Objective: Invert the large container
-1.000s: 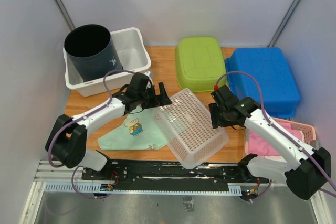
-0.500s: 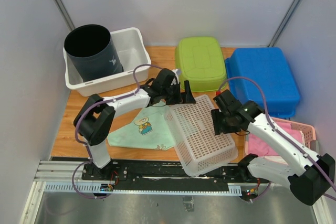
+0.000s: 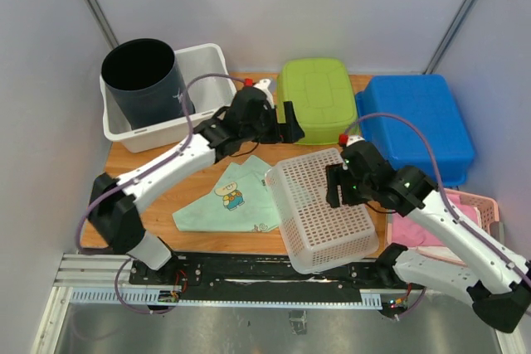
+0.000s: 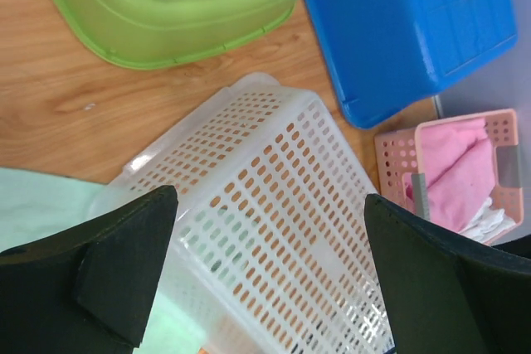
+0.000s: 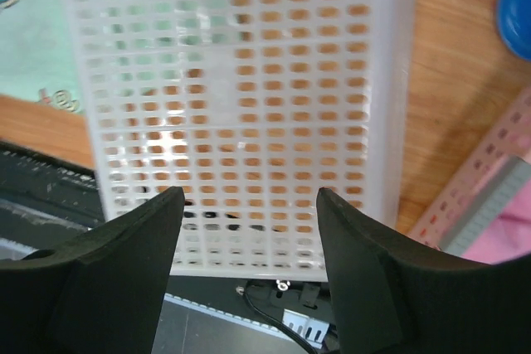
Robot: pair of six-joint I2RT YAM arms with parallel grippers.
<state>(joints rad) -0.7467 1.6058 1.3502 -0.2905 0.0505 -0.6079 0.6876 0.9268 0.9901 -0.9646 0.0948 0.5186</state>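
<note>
The large white perforated basket [image 3: 319,209] lies on the table with its flat bottom facing up, and its near end reaches over the black rail. It also shows in the left wrist view [image 4: 274,147] and the right wrist view [image 5: 241,80]. My left gripper [image 3: 278,126] is open and empty, raised behind the basket next to the green container, with nothing between its fingers [image 4: 124,263]. My right gripper [image 3: 342,192] is open and empty, just above the basket's right side; the basket shows between its fingers [image 5: 133,246].
A black bucket [image 3: 141,80] stands in a white tub [image 3: 211,72] at the back left. A green container [image 3: 315,97] and a blue bin [image 3: 419,122] lie bottom up at the back. A pink basket [image 3: 485,209] holds cloth on the right. A green cloth [image 3: 228,201] lies left of the basket.
The basket, already bottom up, shifted to the right. My left gripper rose and drew back toward the green container. My right gripper moved over the basket.
</note>
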